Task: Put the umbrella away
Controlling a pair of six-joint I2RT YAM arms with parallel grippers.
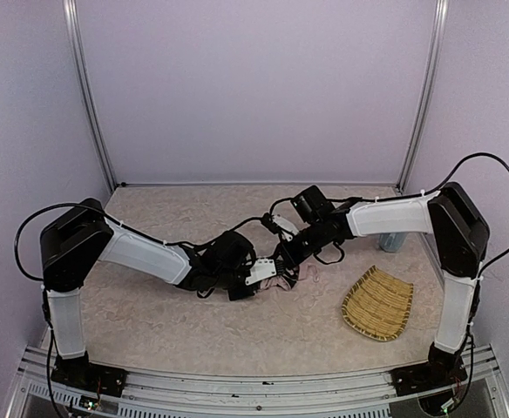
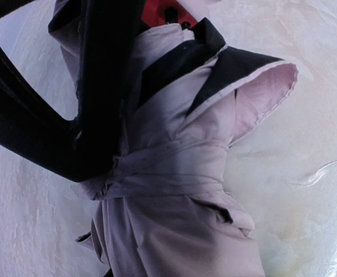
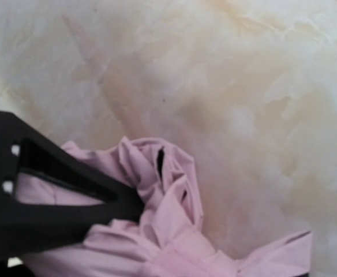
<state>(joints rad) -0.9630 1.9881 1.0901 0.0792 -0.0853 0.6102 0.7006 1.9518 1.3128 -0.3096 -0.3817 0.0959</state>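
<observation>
The umbrella [image 1: 282,283] lies folded on the table between both grippers, only a bit of pale pink fabric showing from above. In the left wrist view it [image 2: 180,190] fills the frame: pink fabric, black lining at the folds, a strap wound round its middle. It runs out of the bottom where my left gripper [image 1: 253,277] is shut on it; those fingers are hidden. My right gripper [image 1: 288,266] sits against the umbrella from the right. One black finger [image 3: 53,196] presses into the bunched pink fabric [image 3: 168,231]; the other finger is hidden. That finger also shows in the left wrist view [image 2: 93,115], at the strap.
A woven straw tray [image 1: 378,302] lies at the right front of the marbled table [image 1: 176,322]. A grey-blue cylinder [image 1: 392,241] stands behind the right arm near the right wall. Walls close in the back and both sides.
</observation>
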